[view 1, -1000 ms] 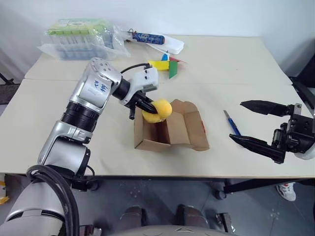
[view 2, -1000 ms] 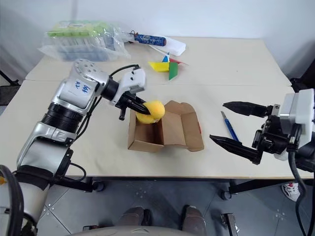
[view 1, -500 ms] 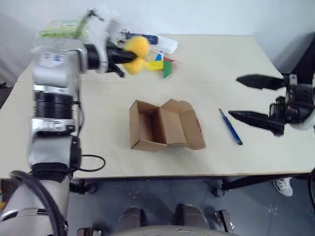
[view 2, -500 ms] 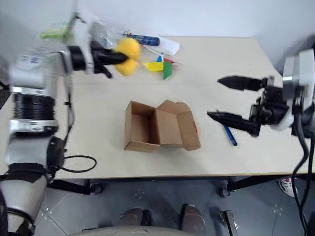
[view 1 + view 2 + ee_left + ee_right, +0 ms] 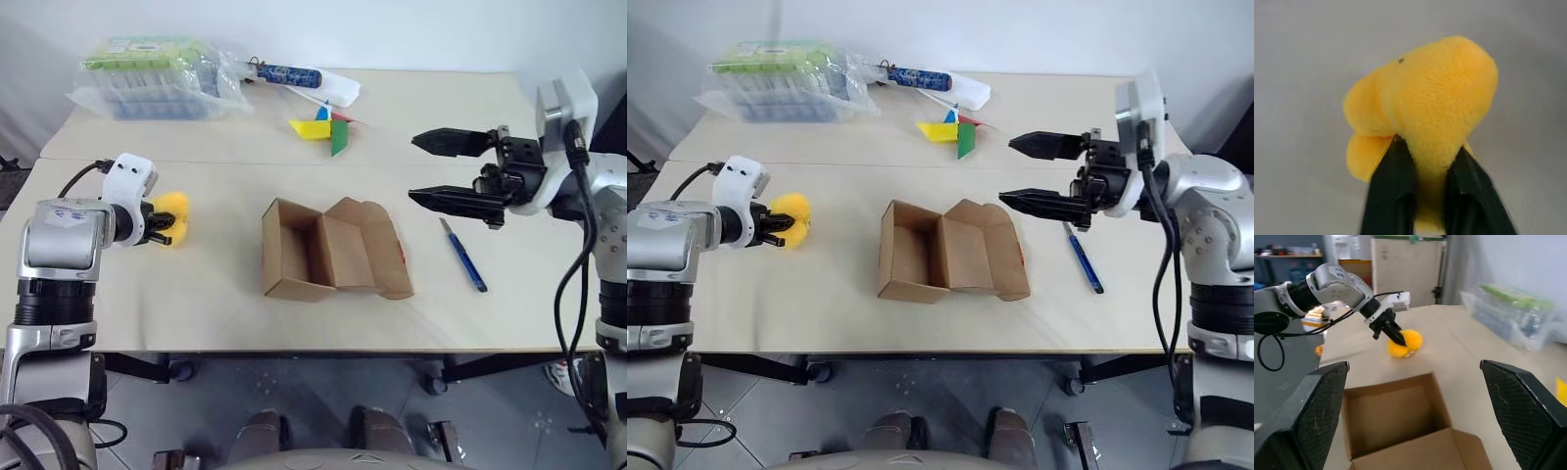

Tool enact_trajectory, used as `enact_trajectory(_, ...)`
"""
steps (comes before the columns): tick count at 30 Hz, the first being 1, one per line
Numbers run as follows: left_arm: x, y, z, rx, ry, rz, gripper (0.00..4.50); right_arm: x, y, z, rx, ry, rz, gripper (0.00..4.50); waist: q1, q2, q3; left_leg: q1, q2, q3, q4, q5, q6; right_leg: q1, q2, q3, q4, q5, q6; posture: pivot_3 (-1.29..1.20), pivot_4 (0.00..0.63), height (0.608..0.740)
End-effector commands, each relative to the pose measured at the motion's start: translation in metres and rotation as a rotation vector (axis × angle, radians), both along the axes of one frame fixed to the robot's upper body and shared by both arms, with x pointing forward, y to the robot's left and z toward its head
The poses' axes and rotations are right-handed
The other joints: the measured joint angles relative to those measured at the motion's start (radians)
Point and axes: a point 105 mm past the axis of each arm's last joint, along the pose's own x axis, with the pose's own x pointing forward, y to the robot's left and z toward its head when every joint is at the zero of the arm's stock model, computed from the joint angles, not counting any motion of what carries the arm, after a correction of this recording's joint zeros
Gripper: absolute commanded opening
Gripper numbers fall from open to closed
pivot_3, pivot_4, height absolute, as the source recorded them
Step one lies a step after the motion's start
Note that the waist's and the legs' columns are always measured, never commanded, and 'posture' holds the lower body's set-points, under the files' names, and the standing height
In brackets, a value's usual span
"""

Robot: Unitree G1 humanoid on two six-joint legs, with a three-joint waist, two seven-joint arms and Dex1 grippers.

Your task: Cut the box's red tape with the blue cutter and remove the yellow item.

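Note:
The brown box (image 5: 328, 250) lies open in the middle of the table, its inside bare. A sliver of red tape (image 5: 402, 253) shows at the edge of its right flap. To its right lies the blue cutter (image 5: 463, 255), flat on the table. My left gripper (image 5: 160, 228) is far left of the box, low at the tabletop, shut on the yellow item (image 5: 1425, 98); its black fingers (image 5: 1393, 186) pinch the soft block. My right gripper (image 5: 411, 168) hangs open above the table just right of the box, over the cutter's far end, fingertips pointing toward the box.
A clear plastic package with green labels (image 5: 157, 73) sits at the back left. A blue-patterned tube (image 5: 294, 74) lies beside it, and a multicoloured pinwheel (image 5: 326, 127) lies behind the box. The table's front edge runs close below the box.
My left gripper lifted the yellow item out of the box, swung it up and left, then lowered it to the table's left side. The open right gripper rose and moved in toward the box.

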Motion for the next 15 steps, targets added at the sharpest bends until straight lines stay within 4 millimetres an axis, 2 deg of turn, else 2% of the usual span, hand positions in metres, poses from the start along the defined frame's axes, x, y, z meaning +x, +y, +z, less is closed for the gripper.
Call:
enact_trajectory(1, -0.008, 0.006, 0.008, 0.043, -0.023, 0.009, 1.98, -0.001, 0.0, 0.009, -0.012, -0.048, 0.021, 4.5, 0.0, 0.0, 0.0, 0.0, 0.0, 0.0, 0.0, 0.0, 0.0, 0.0, 0.0, 0.0, 0.0, 0.0, 0.0, 0.0, 0.15, 0.74)
enact_trajectory(4, -0.011, 0.006, 0.006, 0.061, -0.019, -0.004, 2.9, 0.001, 0.001, 0.008, -0.026, -0.048, 0.033, 4.5, 0.001, 0.0, 0.0, 0.001, 0.0, 0.0, 0.0, 0.0, -0.001, 0.0, 0.0, 0.0, 0.0, 0.0, 0.0, 0.0, 0.15, 0.74)
enact_trajectory(9, -0.016, 0.005, 0.023, 0.051, -0.05, -0.014, 4.49, 0.003, 0.0, 0.01, -0.037, -0.059, 0.035, 4.5, -0.001, 0.0, 0.0, 0.001, 0.0, 0.001, -0.001, 0.0, -0.001, 0.0, 0.0, 0.0, 0.0, 0.0, 0.0, 0.0, 0.15, 0.74)
enact_trajectory(15, -0.038, 0.009, 0.058, 0.061, -0.098, -0.073, 4.49, 0.003, -0.003, 0.013, -0.045, -0.082, 0.023, 4.5, -0.014, 0.0, 0.0, 0.0, 0.0, 0.0, -0.002, 0.0, -0.001, -0.001, 0.0, 0.0, 0.0, 0.0, 0.0, 0.0, 0.15, 0.74)
